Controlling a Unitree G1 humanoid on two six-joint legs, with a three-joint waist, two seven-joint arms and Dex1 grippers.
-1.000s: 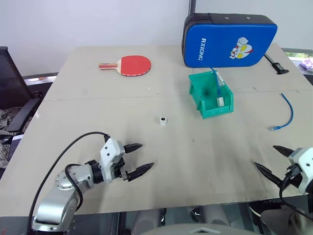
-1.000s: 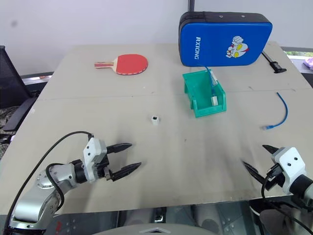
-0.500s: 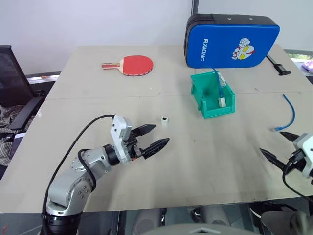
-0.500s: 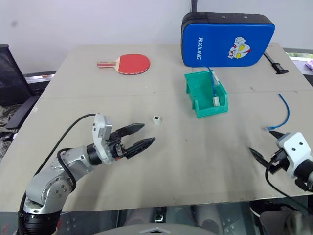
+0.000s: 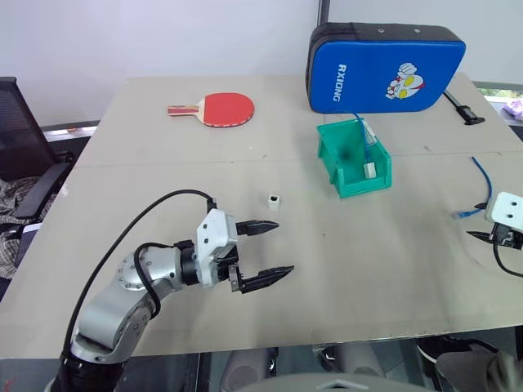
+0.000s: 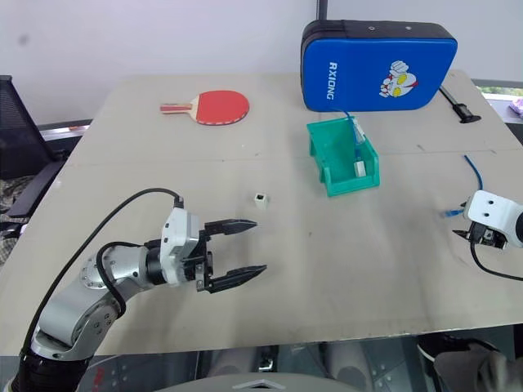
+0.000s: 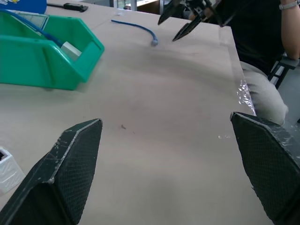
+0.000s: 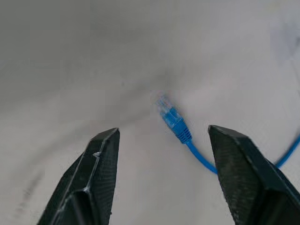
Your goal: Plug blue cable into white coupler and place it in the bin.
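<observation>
Two hands spread: right hand [image 8: 161, 178] hovers over the blue cable [image 8: 174, 124] plug on the desk [image 5: 359, 245], apparently lining up a pinch; left hand [image 5: 270, 250] waits near the white coupler [image 5: 274, 198]; bin [image 5: 353, 155] beyond.

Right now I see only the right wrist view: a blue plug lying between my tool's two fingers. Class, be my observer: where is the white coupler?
Observer: The white coupler stands mid-table, just beyond the left tool, which is open and apart from it.
Operator: And the bin?
Observer: The bin sits farther back, in front of a blue padded case.
Operator: Is it empty?
Observer: No, a second blue cable with a white block already lies inside.
</observation>
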